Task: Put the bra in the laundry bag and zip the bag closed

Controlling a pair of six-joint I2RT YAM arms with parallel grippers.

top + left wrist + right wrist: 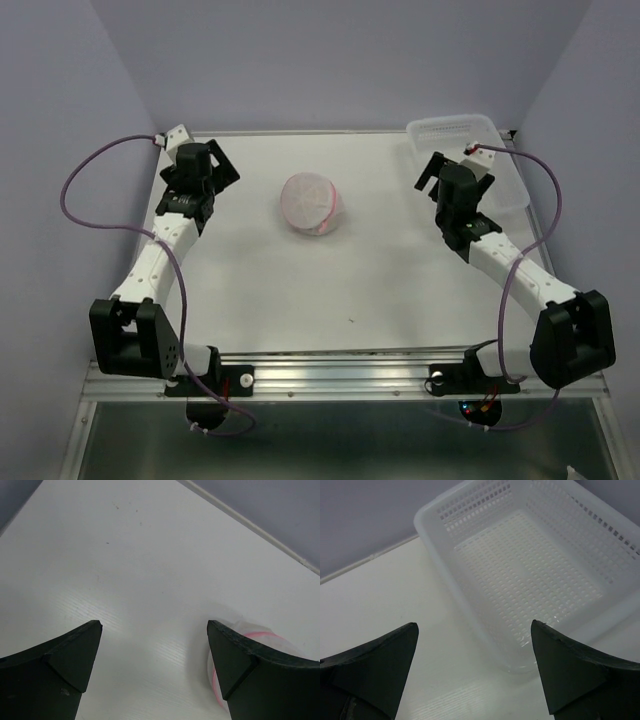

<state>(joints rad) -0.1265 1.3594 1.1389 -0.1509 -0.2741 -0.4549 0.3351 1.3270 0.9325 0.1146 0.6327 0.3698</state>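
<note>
**A:** Where's the laundry bag [313,203]?

**B:** Centre of the counter [260,290], a small mesh dome, well apart from both arms. No bra lies loose anywhere. The peach blush through the mesh is probably it, though I can't be sure.

**A:** Pincers?

**B:** Left pincer [154,625] at upper left, jaws spread, empty. Right pincer [473,625] likewise, hovering by the basket [475,507] at upper right.

**A:** Handling?

**B:** Light and soft, I'd guess, collapsing under pressure. I'd pinch the pink zipper rim [260,634], not the slippery mesh.
</note>
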